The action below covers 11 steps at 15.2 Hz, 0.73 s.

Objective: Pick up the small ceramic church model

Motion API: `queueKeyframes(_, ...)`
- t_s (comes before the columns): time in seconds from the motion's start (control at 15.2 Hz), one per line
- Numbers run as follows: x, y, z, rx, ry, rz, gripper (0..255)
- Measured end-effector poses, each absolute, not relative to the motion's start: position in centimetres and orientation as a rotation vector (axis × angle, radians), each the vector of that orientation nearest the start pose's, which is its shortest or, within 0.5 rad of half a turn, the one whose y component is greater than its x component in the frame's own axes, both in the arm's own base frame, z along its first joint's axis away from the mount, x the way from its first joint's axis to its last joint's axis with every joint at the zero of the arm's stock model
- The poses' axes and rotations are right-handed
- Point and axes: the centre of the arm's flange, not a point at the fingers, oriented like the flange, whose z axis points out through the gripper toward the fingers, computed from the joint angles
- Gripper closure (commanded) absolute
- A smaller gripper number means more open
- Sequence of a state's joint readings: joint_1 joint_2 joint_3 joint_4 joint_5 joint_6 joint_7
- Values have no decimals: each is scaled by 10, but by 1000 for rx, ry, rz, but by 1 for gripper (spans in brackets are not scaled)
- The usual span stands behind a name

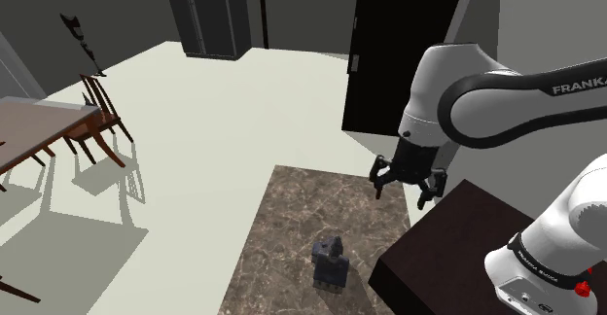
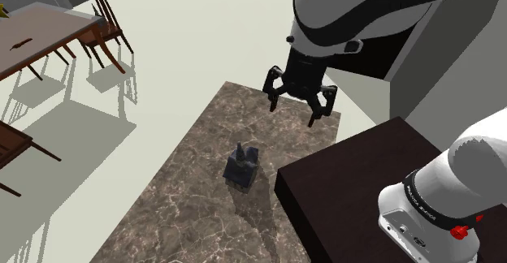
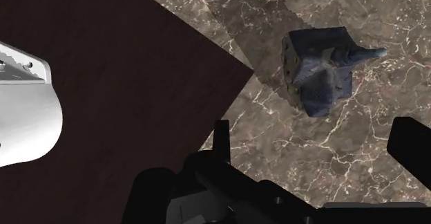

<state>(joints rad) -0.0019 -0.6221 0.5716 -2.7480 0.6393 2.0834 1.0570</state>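
Observation:
The small church model [image 1: 330, 262] is dark blue-grey with a short spire and stands upright on the brown marbled table [image 1: 292, 235]. The second exterior view shows the church model [image 2: 240, 167] near the table's middle, close to the dark stand. My black gripper [image 1: 407, 184] hangs open in the air above the table, well above the model and farther from the camera than it. From the second exterior view the gripper [image 2: 297, 105] has its fingers spread with nothing between them. In the wrist view the model [image 3: 321, 70] lies ahead of the fingers [image 3: 222, 138], apart from them.
The dark brown stand [image 1: 457, 255] borders the table on the shoulder view's right, with the arm's white base [image 1: 550, 255] on it. A dining table [image 1: 39, 128] with wooden chairs [image 1: 97, 119] stands far left on the pale floor. A black area [image 1: 399, 51] shows behind the arm.

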Motion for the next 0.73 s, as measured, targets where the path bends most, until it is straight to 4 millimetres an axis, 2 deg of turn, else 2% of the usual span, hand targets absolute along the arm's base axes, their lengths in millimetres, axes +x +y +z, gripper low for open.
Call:
queueKeyframes(0.26, 299, 237, 328, -2543, 1578, 312, 0)
queueKeyframes(0.73, 332, 285, 266, -2256, 1925, 332, 0)
